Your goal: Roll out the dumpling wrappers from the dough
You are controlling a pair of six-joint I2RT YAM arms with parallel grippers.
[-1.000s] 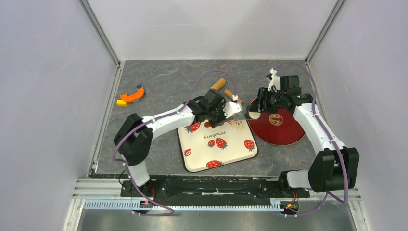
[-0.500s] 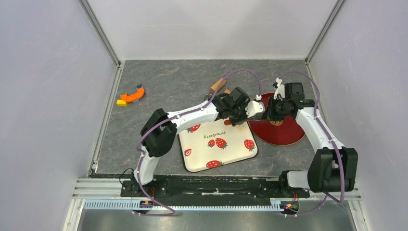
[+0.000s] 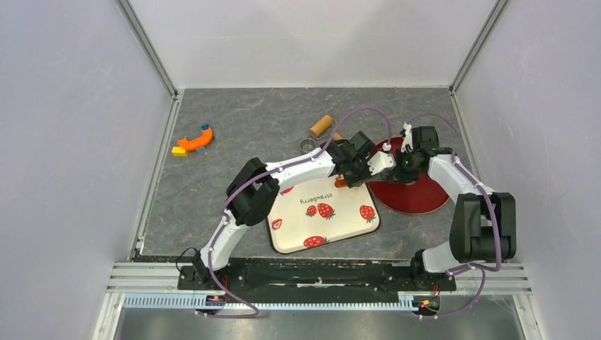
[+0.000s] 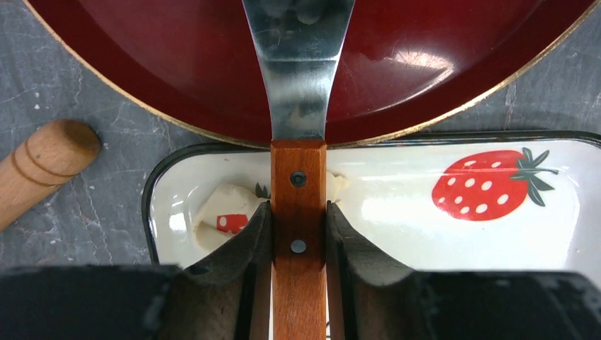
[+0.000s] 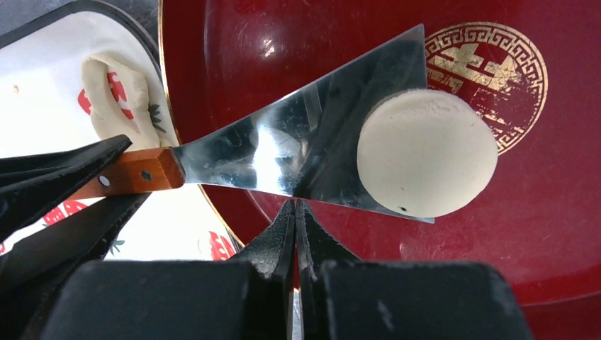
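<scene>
Grey marbled tabletop (image 3: pixel 241 127) between pale lavender walls (image 3: pixel 71 142)

I see the left arm (image 3: pixel 283 170) stretched forward and rightward, its left gripper (image 4: pixel 298 212) clamped on the wooden spatula handle (image 4: pixel 298 180), while the right arm (image 3: pixel 464 188) bends back inward, the right gripper (image 5: pixel 294 211) with jaws pressed tight together, close beside the left.

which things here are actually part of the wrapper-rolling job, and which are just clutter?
Part of the job:
- round wrapper, lying on the spatula blade
- dough lump in the strawberry tray
- red plate
- wooden roller
- metal ring cutter

Lying about:
- orange curved piece, far left
- yellow block beside it
</scene>
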